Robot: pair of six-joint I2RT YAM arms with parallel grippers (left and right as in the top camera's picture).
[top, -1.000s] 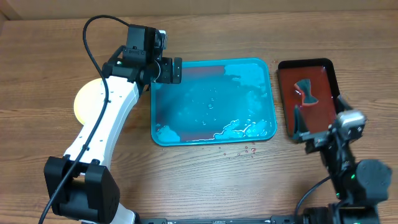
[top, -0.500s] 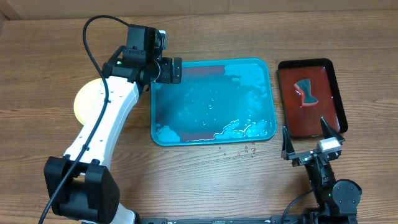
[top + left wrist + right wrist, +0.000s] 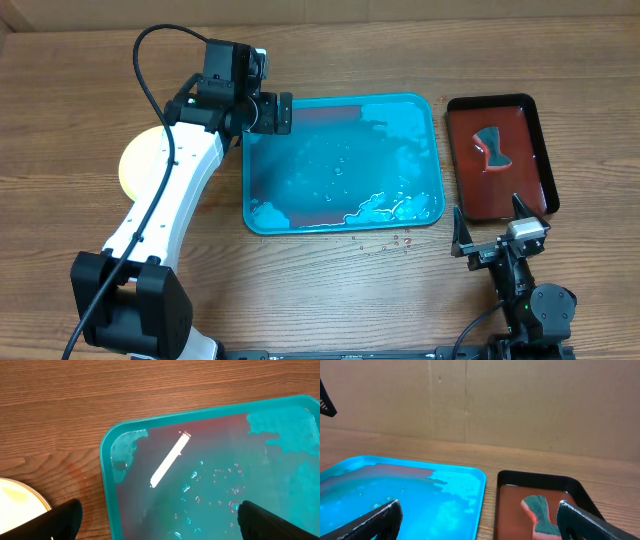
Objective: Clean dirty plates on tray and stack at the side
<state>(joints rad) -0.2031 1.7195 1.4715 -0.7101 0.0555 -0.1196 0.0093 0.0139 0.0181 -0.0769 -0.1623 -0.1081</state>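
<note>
Suds (image 3: pixel 395 207) alone lie in the teal tray (image 3: pixel 300 170), a yellow-green plate (image 3: pixel 138 165) rests on the desk (image 3: pixel 80 80) to its left, and so the left pincer (image 3: pixel 268 113) over the tray's corner and the right pincer (image 3: pixel 490 222) just beside the dark red tray (image 3: pixel 505 185) both gape empty, work likely done.

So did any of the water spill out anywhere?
Yes. A few drops sit on the wooden table just outside the teal tray, by its near rim toward the right. The foamy water is otherwise inside it.
</note>
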